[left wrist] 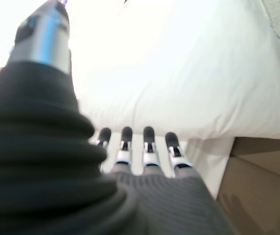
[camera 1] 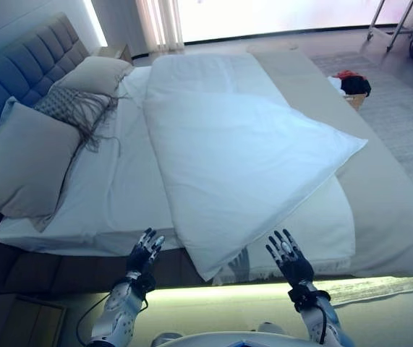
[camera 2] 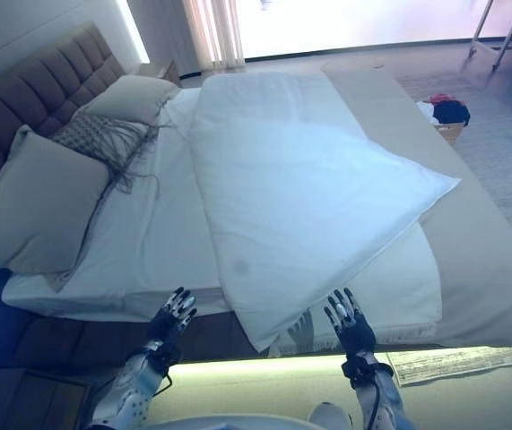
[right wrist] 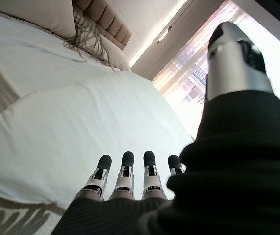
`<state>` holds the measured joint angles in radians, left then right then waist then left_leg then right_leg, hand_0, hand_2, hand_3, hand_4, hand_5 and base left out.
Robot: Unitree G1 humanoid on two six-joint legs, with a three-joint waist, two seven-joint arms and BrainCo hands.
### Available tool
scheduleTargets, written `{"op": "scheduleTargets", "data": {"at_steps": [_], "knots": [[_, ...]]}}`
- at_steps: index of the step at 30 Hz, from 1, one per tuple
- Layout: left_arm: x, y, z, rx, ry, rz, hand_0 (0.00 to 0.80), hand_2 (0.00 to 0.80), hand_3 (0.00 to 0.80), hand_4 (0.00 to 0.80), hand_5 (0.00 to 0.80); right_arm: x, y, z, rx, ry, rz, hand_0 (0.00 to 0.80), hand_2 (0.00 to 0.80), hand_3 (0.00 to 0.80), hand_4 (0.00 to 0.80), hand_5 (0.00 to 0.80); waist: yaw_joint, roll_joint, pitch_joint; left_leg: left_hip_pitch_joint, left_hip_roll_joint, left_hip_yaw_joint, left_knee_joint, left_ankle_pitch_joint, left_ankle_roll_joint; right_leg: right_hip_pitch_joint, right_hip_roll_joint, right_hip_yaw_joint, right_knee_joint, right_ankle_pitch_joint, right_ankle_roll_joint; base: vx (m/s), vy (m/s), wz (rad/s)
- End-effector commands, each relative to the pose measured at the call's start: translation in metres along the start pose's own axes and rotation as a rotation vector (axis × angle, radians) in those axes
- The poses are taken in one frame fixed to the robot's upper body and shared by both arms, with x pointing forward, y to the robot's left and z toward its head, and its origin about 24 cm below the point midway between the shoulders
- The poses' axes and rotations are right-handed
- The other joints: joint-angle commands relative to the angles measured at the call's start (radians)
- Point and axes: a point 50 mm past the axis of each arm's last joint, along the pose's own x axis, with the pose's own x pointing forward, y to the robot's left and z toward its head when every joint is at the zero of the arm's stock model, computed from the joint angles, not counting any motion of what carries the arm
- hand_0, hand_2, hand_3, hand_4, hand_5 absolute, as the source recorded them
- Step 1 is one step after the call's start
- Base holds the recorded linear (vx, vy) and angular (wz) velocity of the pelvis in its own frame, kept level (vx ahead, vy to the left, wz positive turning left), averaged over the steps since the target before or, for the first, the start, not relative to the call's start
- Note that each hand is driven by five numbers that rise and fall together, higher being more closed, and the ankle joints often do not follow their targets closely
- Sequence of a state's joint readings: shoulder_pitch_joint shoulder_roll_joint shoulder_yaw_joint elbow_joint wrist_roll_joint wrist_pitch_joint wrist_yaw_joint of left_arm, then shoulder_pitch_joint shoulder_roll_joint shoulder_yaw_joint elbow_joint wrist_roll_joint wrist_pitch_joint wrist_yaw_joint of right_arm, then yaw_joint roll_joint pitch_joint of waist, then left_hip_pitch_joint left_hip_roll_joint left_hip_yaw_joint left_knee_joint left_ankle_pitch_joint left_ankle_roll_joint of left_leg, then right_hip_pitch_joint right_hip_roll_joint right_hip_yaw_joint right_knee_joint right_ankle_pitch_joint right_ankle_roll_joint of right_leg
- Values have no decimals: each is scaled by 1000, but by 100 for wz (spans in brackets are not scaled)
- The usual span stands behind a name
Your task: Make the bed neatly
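The bed [camera 1: 401,217] lies crosswise before the robot, its grey padded headboard [camera 1: 25,72] to the left. A white duvet [camera 1: 242,159] lies crooked across the middle of the mattress: one corner hangs over the near edge between the two hands, another points out to the right over a beige bedspread [camera 1: 387,195], and the far part is folded back in a flat band toward the window. The white sheet [camera 1: 119,188] shows bare on the left side, between the duvet and the pillows. Two large beige pillows [camera 1: 22,163] rest against the headboard, with a patterned fringed cushion [camera 1: 76,108] between them. The left hand [camera 1: 143,253] is raised just before the near edge of the bed, fingers straight and spread, holding nothing. The right hand [camera 1: 287,259] is likewise raised at the near edge, just right of the hanging duvet corner, its fingers straight and spread, grasping nothing. On the floor beyond the bed to the right stands a basket [camera 1: 352,88] with dark and red clothes.
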<state>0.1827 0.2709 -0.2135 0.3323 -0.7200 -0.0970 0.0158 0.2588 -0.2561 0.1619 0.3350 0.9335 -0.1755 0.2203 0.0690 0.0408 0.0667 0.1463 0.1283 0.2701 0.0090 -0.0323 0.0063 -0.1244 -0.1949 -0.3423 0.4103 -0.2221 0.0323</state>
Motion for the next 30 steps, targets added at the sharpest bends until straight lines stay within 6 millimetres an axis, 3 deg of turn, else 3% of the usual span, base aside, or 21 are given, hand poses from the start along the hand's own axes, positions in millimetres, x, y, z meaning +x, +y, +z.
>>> {"op": "scheduleTargets", "data": {"at_steps": [1, 9, 15, 21, 23, 26, 30], "knots": [[2, -2, 46, 59, -177, -48, 0, 0, 0, 0, 0, 13, 16, 9, 13, -89, 45, 0, 0, 0, 0, 0, 14, -88, 13, -1, -17, -8, -40, 16, -51, 244, -31, -26, -452, 305, 138, 0, 0, 0], [3, 1, 44, 89, -161, -23, 0, 0, 0, 0, 0, 14, 15, 0, 80, -54, 2, 0, 0, 0, 0, 0, 22, -95, 12, 8, -17, -8, -27, 5, -50, 257, -33, -29, -459, 306, 138, 4, -2, 0], [0, 3, 44, 90, -160, -32, 0, 0, 0, 0, 0, 10, 13, 0, 60, -33, 17, 0, 0, 0, 0, 0, 23, -102, 14, -31, -18, 0, 75, -27, -44, 245, -36, -33, -440, 301, 122, 12, -5, 0], [-1, 3, 40, 65, -152, -57, 0, 0, 0, 0, 0, 13, 12, 8, 32, -41, 34, 0, 0, 0, 0, 0, 48, -99, 28, -67, -68, -73, 143, -75, -23, 231, -36, -5, -434, 299, 116, 16, 31, -1], [-5, 4, 34, 39, -145, -51, 0, 0, 0, 0, 0, 12, 8, 5, 33, -19, 2, 0, 0, 0, 0, 0, 50, -88, 27, -65, -74, -67, 142, -75, -17, 237, -39, -1, -438, 301, 115, 54, 146, -7], [-6, 3, 33, 38, -140, -61, 0, 0, 0, 0, 0, 6, 4, 1, 46, -21, 10, 0, 0, 0, 0, 0, 36, -78, 20, -48, -73, -26, 108, -62, -5, 240, -61, -7, -433, 308, 128, 70, 177, -5], [0, -1, 39, 46, -155, -79, 0, 0, 0, 0, 0, 7, 7, 2, 48, -39, 13, 0, 0, 0, 0, 0, 23, -70, 31, -27, -90, -39, 71, -61, 14, 179, -126, -5, -328, 315, 143, 47, 206, 25]]}}
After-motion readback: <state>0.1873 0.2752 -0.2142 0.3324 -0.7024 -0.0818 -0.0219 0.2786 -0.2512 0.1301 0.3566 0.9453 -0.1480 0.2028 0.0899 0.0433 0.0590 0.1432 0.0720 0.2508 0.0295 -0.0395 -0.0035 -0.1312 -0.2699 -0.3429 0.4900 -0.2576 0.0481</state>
